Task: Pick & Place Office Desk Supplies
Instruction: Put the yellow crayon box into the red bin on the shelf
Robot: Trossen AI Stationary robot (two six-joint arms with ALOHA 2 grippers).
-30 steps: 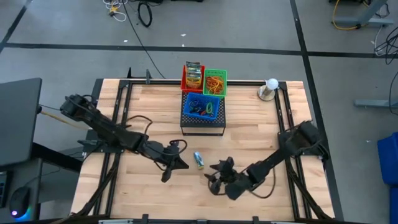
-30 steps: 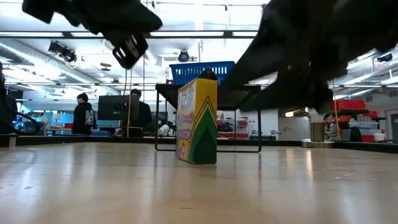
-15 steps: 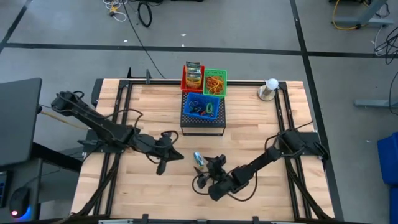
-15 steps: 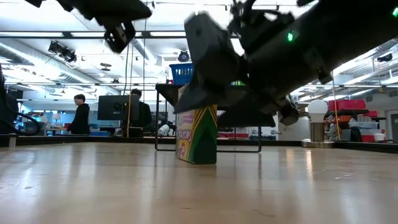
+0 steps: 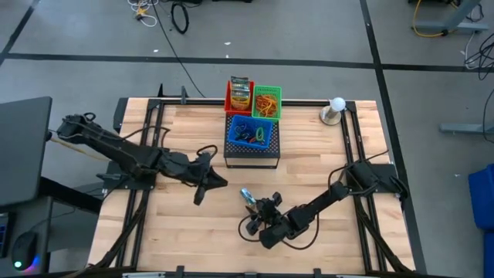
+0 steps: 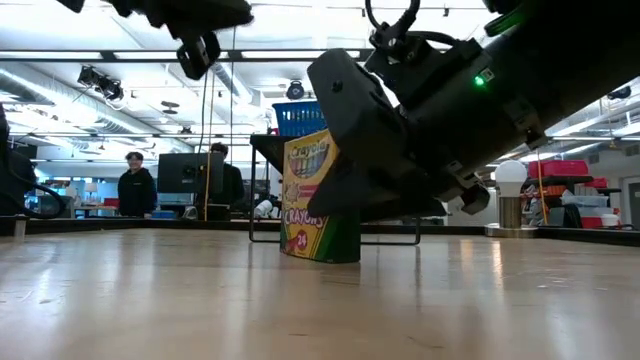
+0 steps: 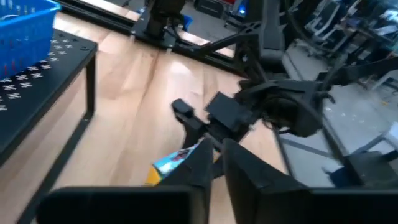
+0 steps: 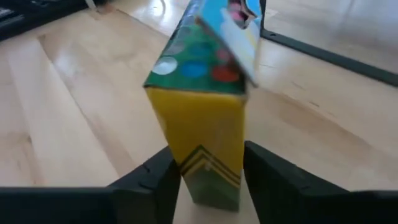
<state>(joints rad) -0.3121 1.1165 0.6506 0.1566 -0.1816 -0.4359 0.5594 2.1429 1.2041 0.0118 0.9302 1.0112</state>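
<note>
Right end effector point(image 8: 208, 171): I see it pinching the yellow-green cardboard crayon box point(image 8: 205, 106) at frame centre, low on one end.
Risk: I expect tipping or slipping when lifted.
Left end effector point(image 5: 202, 185): nearly closed, empty.

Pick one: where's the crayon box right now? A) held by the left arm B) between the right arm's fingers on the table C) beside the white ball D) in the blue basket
B: the right wrist view shows the crayon box standing on the table with a finger on each side; the high view puts it at the right gripper.

Bright overhead lighting, floor glare, blurred wrist views.
</note>
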